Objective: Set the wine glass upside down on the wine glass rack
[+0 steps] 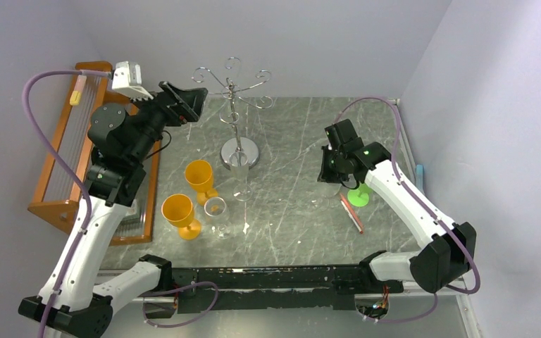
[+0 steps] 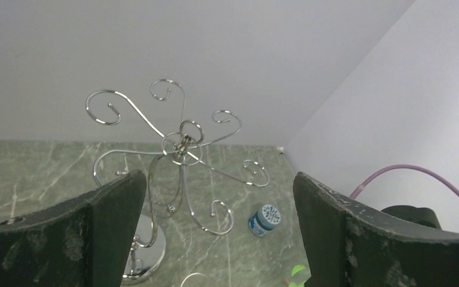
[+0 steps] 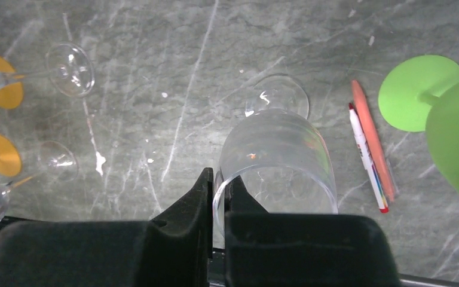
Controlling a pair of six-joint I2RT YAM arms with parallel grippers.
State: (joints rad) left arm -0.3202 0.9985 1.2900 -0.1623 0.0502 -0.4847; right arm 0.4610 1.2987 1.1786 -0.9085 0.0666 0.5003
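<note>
Had the right end effector (image 3: pixel 218 179) clamped tight on the rim of the clear stemmed wine glass (image 3: pixel 275 161), upright on the grey marble surface (image 3: pixel 215 48), left end effector (image 1: pixel 199 104) spread wide, empty, facing the chrome wire rack (image 2: pixel 182 146); probably needed a slow straight lift.

1. Right wrist view, 6 o'clock: the right gripper (image 3: pixel 219 186) hides from us the near rim of the wine glass (image 3: pixel 278 161).
2. 3 o'clock: the frame edge cuts off the green glass (image 3: pixel 454 131).
3. Left wrist view, 7 o'clock: the left gripper (image 2: pixel 218 179) half covers the base of the wine glass rack (image 2: pixel 182 143); we cannot read the blue disc (image 2: pixel 264 219).
</note>
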